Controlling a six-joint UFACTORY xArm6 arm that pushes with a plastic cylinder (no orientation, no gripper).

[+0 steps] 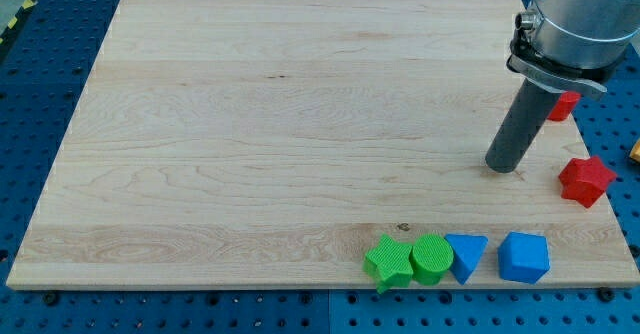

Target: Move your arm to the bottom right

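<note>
A pale wooden board (250, 134) lies on a blue pegboard (40, 74). We carry no jaws, only a rod; my tip (503, 166) rests on the board near its right edge. Right of it sits a red star block (585, 181), with another red block (564, 106) half hidden behind our rod. Below it, along the bottom edge, stand a green star block (389, 262), a green round block (432, 258), a blue triangular block (466, 256) and a blue block (524, 257).

Grey arm housing (585, 19): cut off by the view's top and right edges.
Small red block (566, 105) behind the dark rod: mostly hidden by rod and housing; shape cannot be told.
Yellow object (636, 151): only a sliver shows at the view's right edge.
Pale wooden board (250, 124): its upper right corner is in view, just left of the housing.
</note>
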